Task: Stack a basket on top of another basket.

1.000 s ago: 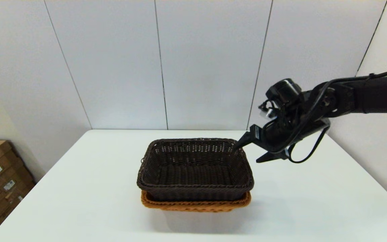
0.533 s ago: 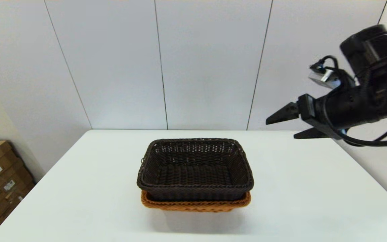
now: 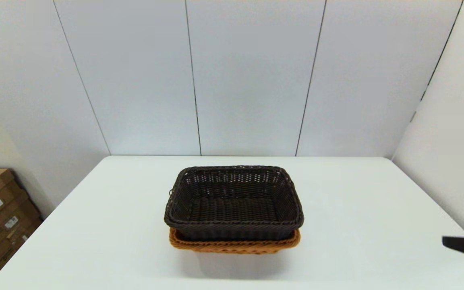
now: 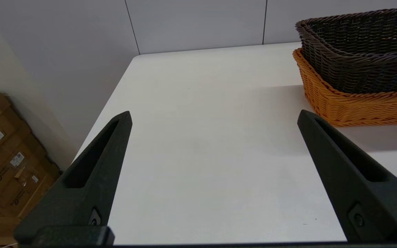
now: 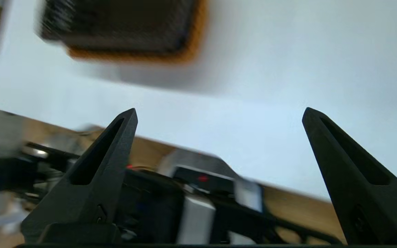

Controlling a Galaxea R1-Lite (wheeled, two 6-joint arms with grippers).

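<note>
So on my feed the dark basket [image 3: 234,203] is sitting nested inside the orange basket [image 3: 234,245], dead centre of the white worktop [image 3: 357,225]. My right hand [image 5: 219,115] is off near 4 o'clock at the worktop edge, fingers spread wide with nothing in them. Left hand [image 4: 214,117] hangs at about 8 o'clock from the baskets, also wide apart.

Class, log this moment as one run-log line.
dark basket: nested in orange basket | right gripper: open, empty | left gripper: open, parked
</note>
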